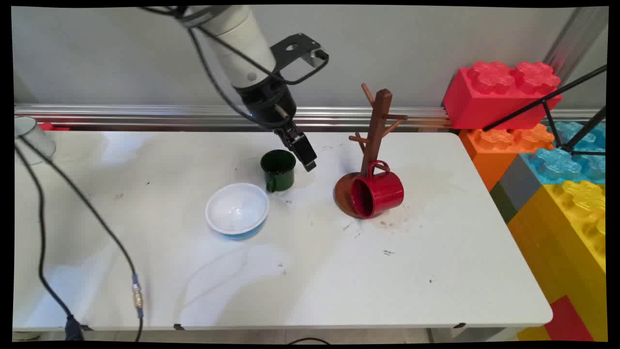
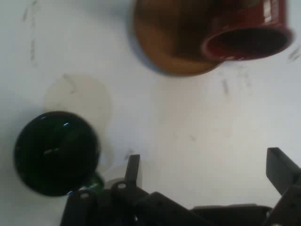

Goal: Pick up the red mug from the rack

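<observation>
Gripper [image 2: 207, 169] spread wide, holding nothing, hung just right of green mug [image 1: 278, 169] standing upright on white table [image 1: 436, 271]. White-and-blue bowl [image 1: 237, 210] just beside mug. Red mug [image 1: 377, 193] tipped sideways against wooden mug tree [image 1: 377, 131].

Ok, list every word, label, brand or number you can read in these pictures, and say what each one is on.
None can be read in either view.
The green mug, red mug, white bowl, wooden mug tree and toy bricks carry no lettering.
The gripper and the white arm show no marking.
</observation>
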Tool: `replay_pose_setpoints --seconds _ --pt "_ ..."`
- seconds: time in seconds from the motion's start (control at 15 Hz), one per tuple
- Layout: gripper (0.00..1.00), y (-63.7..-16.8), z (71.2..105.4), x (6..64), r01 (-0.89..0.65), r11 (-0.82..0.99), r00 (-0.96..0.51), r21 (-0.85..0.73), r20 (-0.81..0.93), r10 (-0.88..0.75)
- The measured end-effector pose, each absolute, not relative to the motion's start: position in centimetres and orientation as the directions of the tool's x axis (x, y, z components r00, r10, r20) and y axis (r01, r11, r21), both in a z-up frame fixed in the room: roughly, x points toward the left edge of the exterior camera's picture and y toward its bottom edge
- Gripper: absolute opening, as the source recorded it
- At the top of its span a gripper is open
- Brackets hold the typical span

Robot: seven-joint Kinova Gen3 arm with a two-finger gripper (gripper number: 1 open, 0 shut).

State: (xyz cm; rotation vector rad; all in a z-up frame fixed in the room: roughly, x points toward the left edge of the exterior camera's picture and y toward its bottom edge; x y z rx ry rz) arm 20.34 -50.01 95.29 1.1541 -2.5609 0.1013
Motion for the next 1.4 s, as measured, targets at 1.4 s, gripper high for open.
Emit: replay_pose_setpoints --seconds 1.4 --pt "1.0 -43.1 84.2 20.1 -0.712 0.661 -0.356 0.238 0.688 -0.632"
